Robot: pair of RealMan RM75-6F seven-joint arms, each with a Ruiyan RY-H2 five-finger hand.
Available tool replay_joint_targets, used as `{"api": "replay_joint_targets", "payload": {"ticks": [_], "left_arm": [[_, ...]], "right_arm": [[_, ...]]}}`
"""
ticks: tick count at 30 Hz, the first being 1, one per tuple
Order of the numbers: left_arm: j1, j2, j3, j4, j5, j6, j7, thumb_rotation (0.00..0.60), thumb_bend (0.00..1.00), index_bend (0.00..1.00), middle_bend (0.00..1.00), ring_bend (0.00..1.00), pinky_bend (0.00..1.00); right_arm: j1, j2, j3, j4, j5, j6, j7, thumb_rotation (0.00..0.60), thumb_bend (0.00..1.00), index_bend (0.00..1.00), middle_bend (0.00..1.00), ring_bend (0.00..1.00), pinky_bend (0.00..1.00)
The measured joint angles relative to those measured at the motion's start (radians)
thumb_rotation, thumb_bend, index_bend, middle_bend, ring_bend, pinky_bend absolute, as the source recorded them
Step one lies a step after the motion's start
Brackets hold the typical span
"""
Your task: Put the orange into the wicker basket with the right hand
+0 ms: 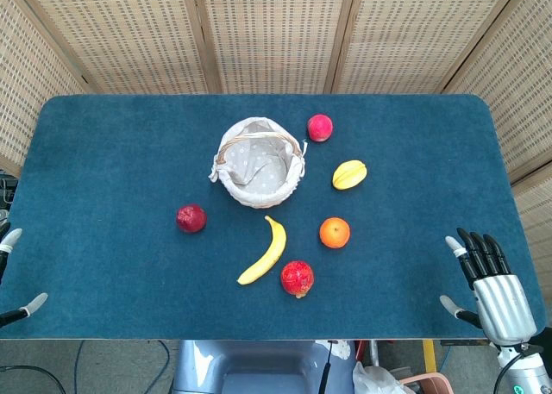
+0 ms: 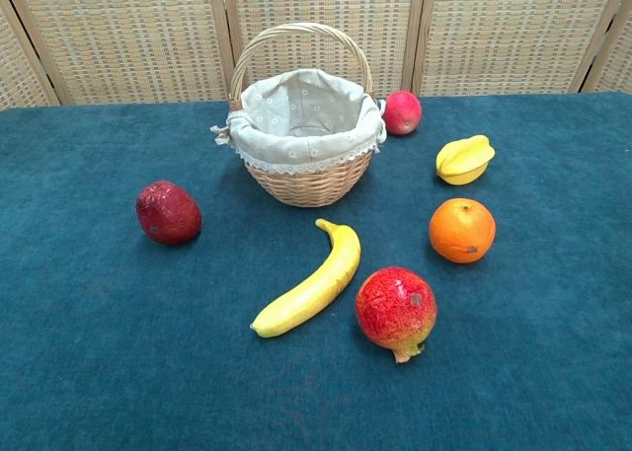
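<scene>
At the lower left edge of the head view only my left robot hand's (image 1: 17,303) fingertips show, so I cannot tell its state. The wicker basket (image 1: 259,164) sits at centre on the desk (image 1: 103,153); the orange (image 1: 335,233) lies lower right of it, beside the banana (image 1: 266,252). At the lower right corner my right robot hand (image 1: 487,284) is spread, holding nothing.

Head view: overhead, whole table (image 1: 103,153). Chest view: low, close, same fruit.
</scene>
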Motion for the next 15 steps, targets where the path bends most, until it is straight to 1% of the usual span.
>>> {"api": "replay_joint_targets", "payload": {"ticks": [6,8,12,15], "left_arm": [[-0.006,-0.006,-0.004,0.006,-0.003,-0.009,0.004,0.6,0.0,0.0,0.0,0.0,0.0],[-0.009,-0.009,-0.008,0.005,-0.008,-0.011,0.01,0.6,0.0,0.0,0.0,0.0,0.0],[-0.015,-0.014,-0.016,-0.002,-0.013,-0.016,0.028,0.6,0.0,0.0,0.0,0.0,0.0],[-0.022,-0.018,-0.022,-0.005,-0.026,-0.029,0.039,0.6,0.0,0.0,0.0,0.0,0.0]], "right_arm": [[0.016,0.002,0.005,-0.002,0.005,-0.024,0.01,0.6,0.0,0.06,0.0,0.0,0.0],[0.038,0.002,0.01,0.001,0.015,-0.061,0.029,0.6,0.0,0.06,0.0,0.0,0.0],[0.117,0.001,0.027,0.018,0.036,-0.196,0.073,0.6,0.0,0.06,0.0,0.0,0.0],[0.215,-0.017,0.044,0.059,0.036,-0.315,0.149,0.6,0.0,0.06,0.0,0.0,0.0]]}}
